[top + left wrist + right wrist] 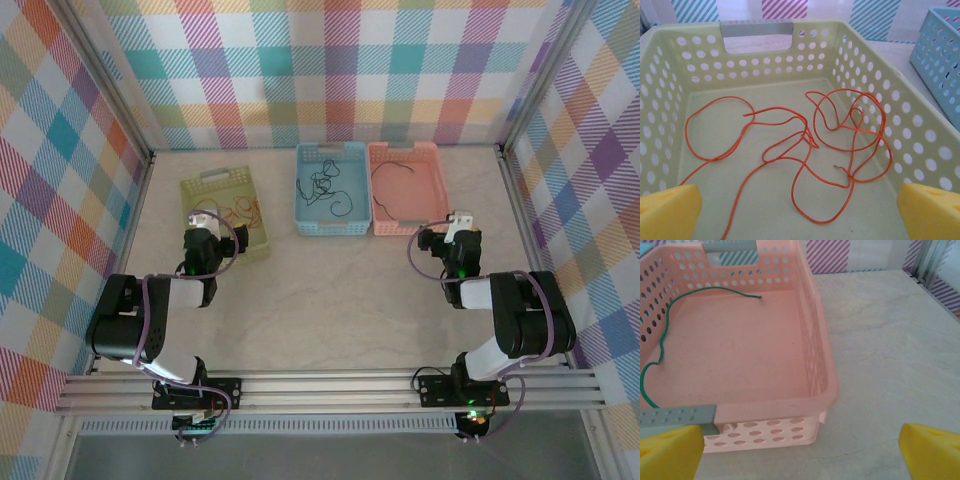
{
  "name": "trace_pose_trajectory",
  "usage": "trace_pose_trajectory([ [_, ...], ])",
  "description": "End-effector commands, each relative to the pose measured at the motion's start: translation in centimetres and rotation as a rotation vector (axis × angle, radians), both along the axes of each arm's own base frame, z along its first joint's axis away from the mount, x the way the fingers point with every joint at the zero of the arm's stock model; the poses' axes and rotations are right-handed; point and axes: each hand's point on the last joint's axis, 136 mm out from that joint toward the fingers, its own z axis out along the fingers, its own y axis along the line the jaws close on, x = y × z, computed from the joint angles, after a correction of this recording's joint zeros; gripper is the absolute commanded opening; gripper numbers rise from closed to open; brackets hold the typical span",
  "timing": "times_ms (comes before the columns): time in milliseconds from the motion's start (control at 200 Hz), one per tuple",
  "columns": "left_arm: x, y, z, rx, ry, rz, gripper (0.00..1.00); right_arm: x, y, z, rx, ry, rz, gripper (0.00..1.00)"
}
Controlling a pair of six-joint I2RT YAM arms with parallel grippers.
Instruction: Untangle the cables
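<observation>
The cables lie sorted in three baskets. A long orange cable (805,145) sprawls in loose, crossing loops on the floor of the green basket (790,60); from above, the orange cable (240,212) shows beside my left gripper (205,232). That left gripper (800,215) hangs open over the basket's near end, its yellow fingertips (667,212) wide apart and holding nothing. Thin black cables (325,185) rest in the blue basket (330,150). A green cable (665,335) curves inside the pink basket (825,365). My right gripper (800,455) is open and empty just off that basket's near right corner.
The baskets stand in a row at the back: green basket (215,180) left, blue in the middle, pink basket (405,150) right. Checked walls close in the table (330,300) on three sides. The blue basket (940,50) sits close to the green one's right.
</observation>
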Motion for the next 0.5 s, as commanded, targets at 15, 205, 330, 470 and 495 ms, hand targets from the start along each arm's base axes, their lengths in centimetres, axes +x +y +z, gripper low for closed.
trace_pose_trajectory([
  [15,-0.76,0.14,-2.35,0.014,0.081,-0.016,1.0,0.04,0.31,-0.17,0.029,0.015,0.017,1.0],
  [205,-0.74,0.17,-2.32,0.014,0.08,-0.016,1.0,0.03,0.34,-0.23,0.03,0.018,0.019,1.0],
  [330,-0.75,0.15,-2.34,0.014,0.08,-0.016,1.0,0.07,0.35,-0.17,0.03,0.016,0.02,1.0],
  [470,-0.75,0.16,-2.35,0.014,0.08,-0.017,1.0,0.28,0.75,-0.39,0.037,0.033,0.049,1.0],
  [495,-0.73,0.17,-2.33,0.014,0.08,-0.017,1.0,0.32,1.18,-0.47,0.045,0.039,0.079,1.0],
])
